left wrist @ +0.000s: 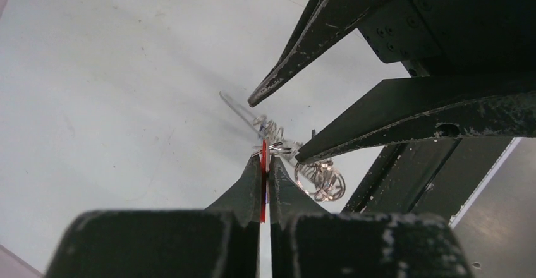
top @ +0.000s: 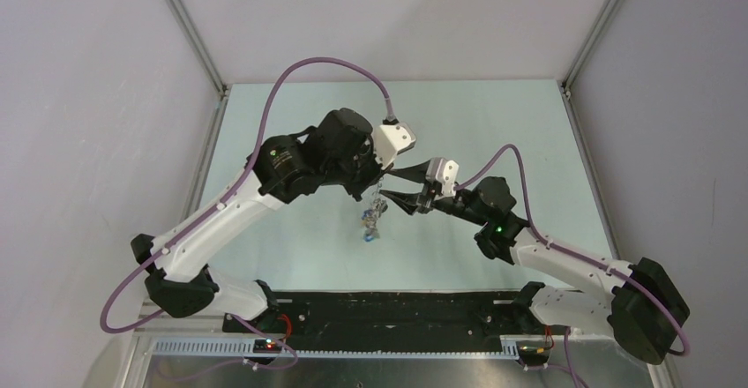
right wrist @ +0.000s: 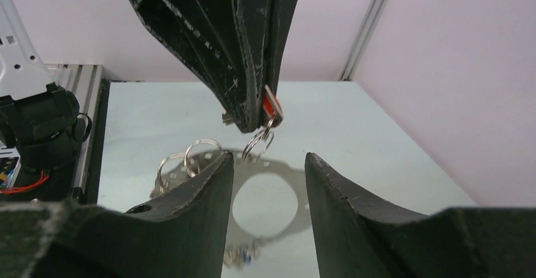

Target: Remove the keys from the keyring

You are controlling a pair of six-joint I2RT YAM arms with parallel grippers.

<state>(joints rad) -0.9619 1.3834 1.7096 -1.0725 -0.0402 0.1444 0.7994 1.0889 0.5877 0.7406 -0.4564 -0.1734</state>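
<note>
over the table's (top: 291,141) middle the left gripper (left wrist: 263,155) is clamped on a red key (left wrist: 263,186), the keyring (right wrist: 281,163) and other keys (top: 371,222) hanging beneath, while the right gripper (right wrist: 268,159) gapes wide beside them, probably needing to grasp that keyring and pull.

The left gripper (left wrist: 264,159) is matt black with pale scuffs; a red key head (left wrist: 263,183) shows as a thin stripe between its fingers. The right gripper (right wrist: 268,159) is the same scratched black. The keyring (right wrist: 287,167) is dull grey, with silver split rings (right wrist: 202,146) at its 10 o'clock and a blue key head (right wrist: 245,257) at 6 o'clock. The table (top: 494,132) is pale mint, the cables (top: 326,64) purple.
</note>
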